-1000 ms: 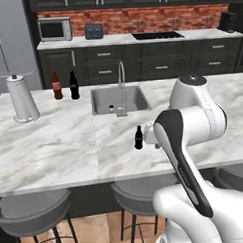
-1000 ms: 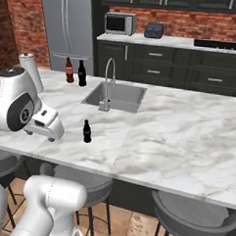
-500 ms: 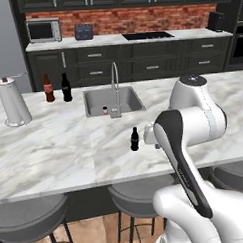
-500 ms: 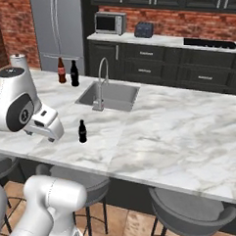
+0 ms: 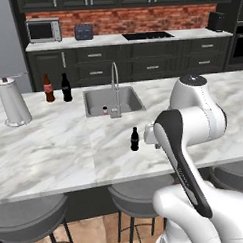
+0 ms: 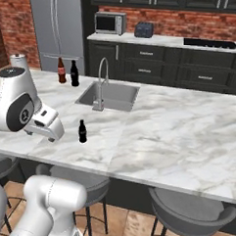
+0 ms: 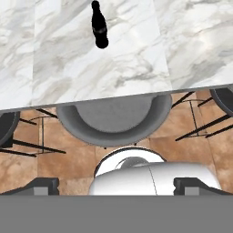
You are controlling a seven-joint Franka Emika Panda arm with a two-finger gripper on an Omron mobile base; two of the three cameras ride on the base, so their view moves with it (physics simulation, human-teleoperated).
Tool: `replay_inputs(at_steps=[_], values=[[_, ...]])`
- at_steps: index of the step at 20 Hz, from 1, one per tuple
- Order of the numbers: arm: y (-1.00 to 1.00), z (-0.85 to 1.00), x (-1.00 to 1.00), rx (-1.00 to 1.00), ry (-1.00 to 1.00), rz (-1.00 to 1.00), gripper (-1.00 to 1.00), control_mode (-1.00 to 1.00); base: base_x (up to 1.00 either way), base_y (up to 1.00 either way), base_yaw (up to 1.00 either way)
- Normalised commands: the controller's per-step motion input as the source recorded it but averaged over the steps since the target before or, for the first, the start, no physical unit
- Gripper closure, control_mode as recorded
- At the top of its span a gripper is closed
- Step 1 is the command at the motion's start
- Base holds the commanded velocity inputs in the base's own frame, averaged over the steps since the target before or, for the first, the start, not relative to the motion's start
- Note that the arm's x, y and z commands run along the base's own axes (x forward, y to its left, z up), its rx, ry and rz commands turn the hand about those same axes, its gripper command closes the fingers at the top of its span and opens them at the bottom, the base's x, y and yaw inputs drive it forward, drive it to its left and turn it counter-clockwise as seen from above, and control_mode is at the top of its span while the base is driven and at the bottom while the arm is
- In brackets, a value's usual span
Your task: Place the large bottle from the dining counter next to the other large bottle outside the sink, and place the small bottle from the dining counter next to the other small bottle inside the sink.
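Observation:
The small bottle [image 5: 135, 139] [image 6: 82, 131] [image 7: 98, 25], short and black, stands on the marble dining counter [image 5: 55, 151] near its front edge. My gripper [image 5: 151, 135] [image 6: 49, 131] [image 7: 116, 185] hovers just right of it in the left base view, open and empty, fingertips [image 7: 43, 185] wide apart. Left of the sink [image 5: 95, 102] [image 6: 116, 95] stands the brown large bottle [image 5: 49, 87] [image 6: 61, 70], close beside the tall black other large bottle [image 5: 66, 87] [image 6: 74, 73]. The pink other small bottle [image 5: 105, 110] stands inside the basin by the faucet [image 5: 114, 89].
A paper towel roll [image 5: 13, 101] stands on the counter's left end. Grey round stools [image 5: 27, 217] [image 6: 188, 212] [image 7: 113, 116] sit under the front edge. Behind are dark cabinets with a microwave [image 5: 43, 30] and a fridge [image 6: 56, 23].
The whole picture slid slightly left early in the second, so the base moved; it has since settled. The bottles kept their places and the gripper stayed open.

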Motion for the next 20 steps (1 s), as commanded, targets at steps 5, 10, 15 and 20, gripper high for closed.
replay_inputs(at_steps=[5,10,15,20], values=[[0.0,0.0,0.0,0.0,0.0,0.0,-1.0,-1.0,0.0,0.0,0.0],[0.01,0.01,0.19,-0.01,0.0,0.01,-1.0,-1.0,0.0,0.0,0.0],[-0.04,0.01,0.48,-0.02,0.01,0.09,-1.0,-1.0,0.0,0.0,0.0],[-0.42,0.04,0.67,0.0,0.05,0.18,-1.0,-1.0,0.0,0.0,0.0]])
